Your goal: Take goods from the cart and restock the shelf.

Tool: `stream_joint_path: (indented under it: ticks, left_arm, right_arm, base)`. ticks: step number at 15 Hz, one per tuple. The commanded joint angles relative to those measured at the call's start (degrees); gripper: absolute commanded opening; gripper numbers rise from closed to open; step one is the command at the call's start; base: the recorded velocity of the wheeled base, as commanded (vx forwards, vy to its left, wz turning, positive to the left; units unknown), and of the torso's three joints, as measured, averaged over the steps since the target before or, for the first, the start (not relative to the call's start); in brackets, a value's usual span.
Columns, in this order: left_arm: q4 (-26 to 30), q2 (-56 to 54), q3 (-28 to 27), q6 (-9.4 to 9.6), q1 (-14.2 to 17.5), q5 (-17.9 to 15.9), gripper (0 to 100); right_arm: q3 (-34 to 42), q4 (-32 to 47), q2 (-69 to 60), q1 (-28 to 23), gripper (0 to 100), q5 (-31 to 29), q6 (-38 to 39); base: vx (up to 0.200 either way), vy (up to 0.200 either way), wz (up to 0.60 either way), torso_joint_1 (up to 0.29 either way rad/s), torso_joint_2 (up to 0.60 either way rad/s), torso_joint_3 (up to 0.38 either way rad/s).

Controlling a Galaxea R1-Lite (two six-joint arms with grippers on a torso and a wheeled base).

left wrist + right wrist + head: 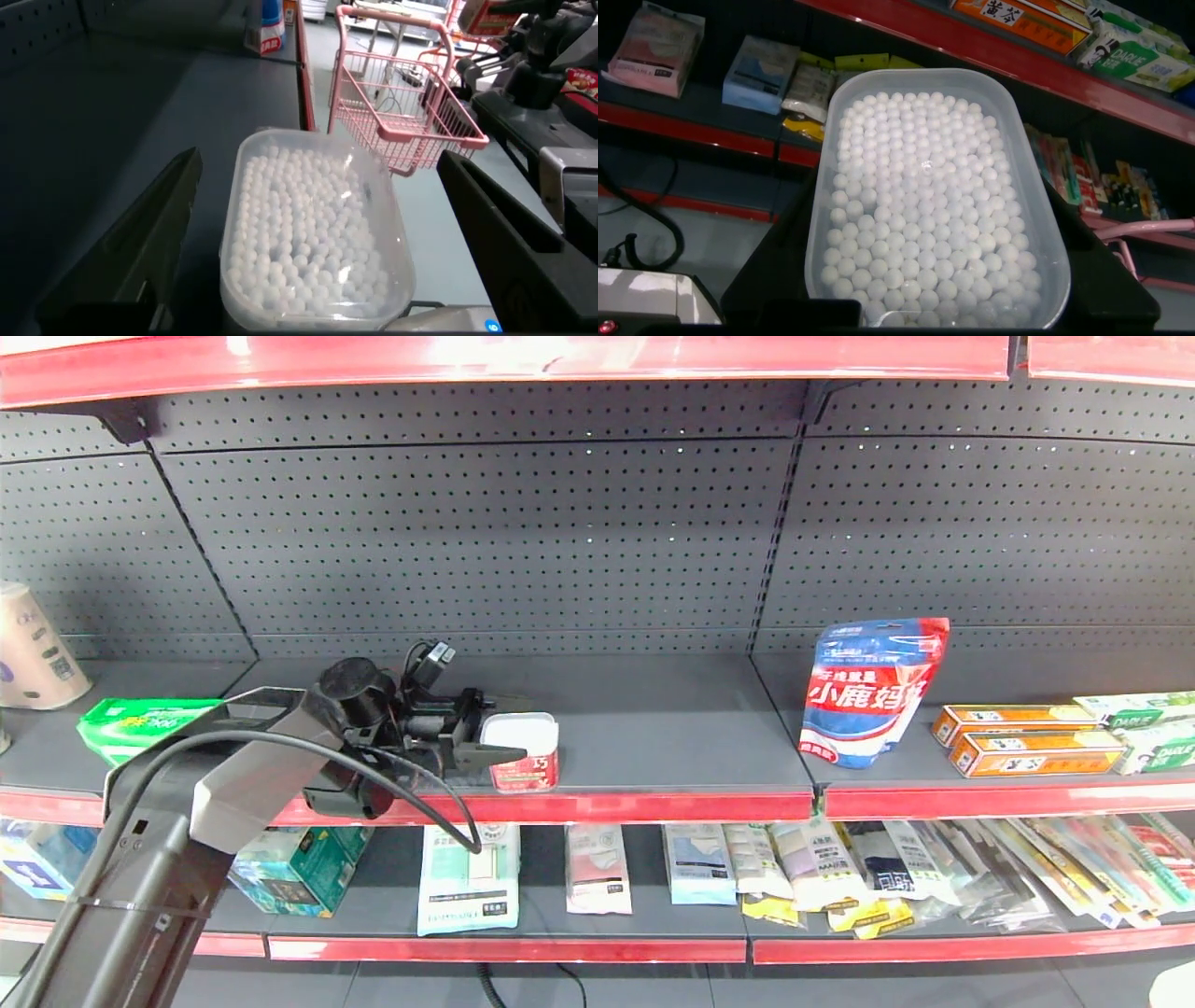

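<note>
The shelf (653, 728) is the biggest thing in front of me, a grey board with a red front lip, and I place everything from it. The pink wire cart (411, 103) stands on the floor off the shelf's right end, out in the aisle. My left end effector (490, 747) lies low over the shelf near its front lip. Its fingers are spread wide on either side of a tub of white balls (525, 747), with a gap showing on each side. That tub sits on the shelf, just behind the lip. My right end effector (934, 280) is clamped on a second tub (924, 187) of the same white balls, held out in front of the shelf. A blue pouch (873, 691) stands upright on the shelf, well to the right of the first tub.
</note>
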Motion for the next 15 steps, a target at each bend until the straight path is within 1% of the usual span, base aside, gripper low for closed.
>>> stream_joint_path:
  ticks: [1,3,8,10,12,14,15]
  left_arm:
    - [-0.03,-1.76,0.55,-0.29,0.02,0.03,100]
    - [-0.03,-2.38,0.55,-1.26,0.02,0.03,100]
    - [-0.03,-3.61,0.63,-2.67,0.02,0.03,100]
    - [-0.03,-4.58,0.63,-3.9,0.11,0.03,100]
    - [-0.03,-4.84,0.72,-4.25,0.46,0.03,100]
    - [-0.03,-6.86,1.51,-6.01,0.64,0.11,100]
    - [-0.03,-8.18,2.48,-7.94,0.64,0.29,100]
  right_arm:
    - [0.0,-0.04,0.08,0.0,0,0.02,-0.06]
    - [0.0,0.05,0.08,0.0,0,0.02,0.03]
    - [-0.09,-0.04,-0.01,0.0,0,0.02,-0.06]
    - [0.0,0.05,-0.01,0.0,0,0.02,-0.06]
    - [-0.09,-0.04,-0.01,0.0,0,0.02,-0.06]
    - [0.0,0.05,-0.01,0.0,0,0.02,-0.06]
    - [0.0,0.05,-0.01,0.0,0,0.02,0.03]
  base:
    - [0.0,0.0,0.0,0.0,0.0,0.0]
    - [0.0,0.0,0.0,0.0,0.0,0.0]
    - [0.0,0.0,0.0,0.0,0.0,0.0]
    - [0.0,0.0,0.0,0.0,0.0,0.0]
    - [0.0,0.0,0.0,0.0,0.0,0.0]
    - [0.0,0.0,0.0,0.0,0.0,0.0]
    - [0.0,0.0,0.0,0.0,0.0,0.0]
